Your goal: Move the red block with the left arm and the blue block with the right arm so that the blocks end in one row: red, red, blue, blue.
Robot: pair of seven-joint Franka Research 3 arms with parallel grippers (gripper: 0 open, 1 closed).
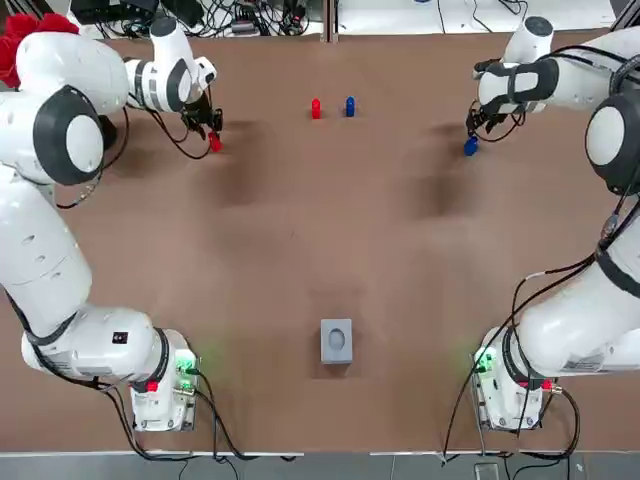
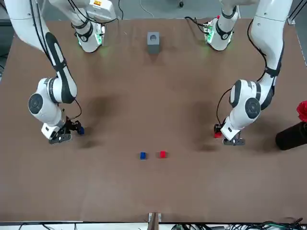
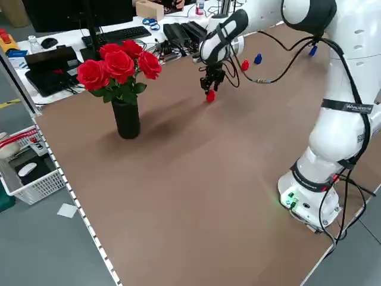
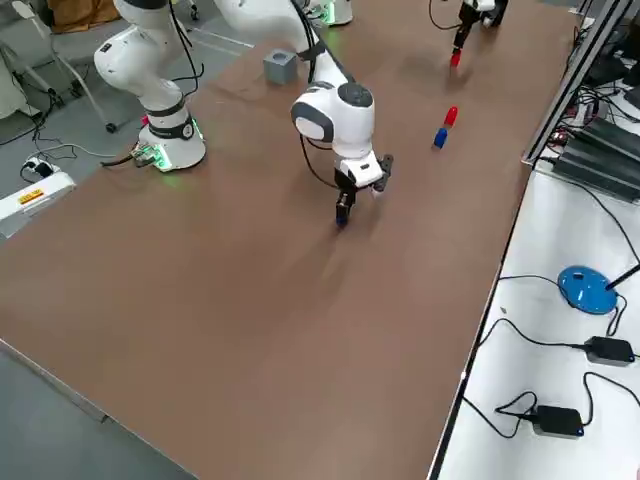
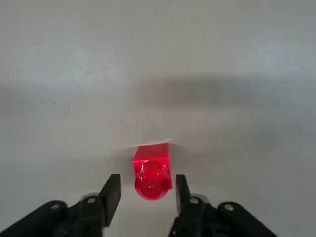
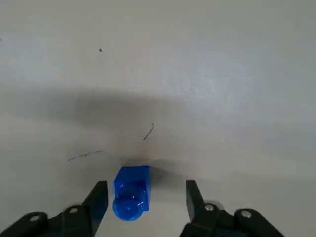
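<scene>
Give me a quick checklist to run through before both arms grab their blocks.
1. The left gripper straddles the red block, fingers open: ok.
2. The right gripper straddles the blue block, fingers open: ok, though the block sits off-centre.
3. Both blocks gripped: not ok, fingers not yet shut.
4. The centre red and centre blue stand side by side: ok.
5. The grey box sits away from that row: ok.

Bright, even overhead light, soft shadows on table (image 1: 330,230)
</scene>
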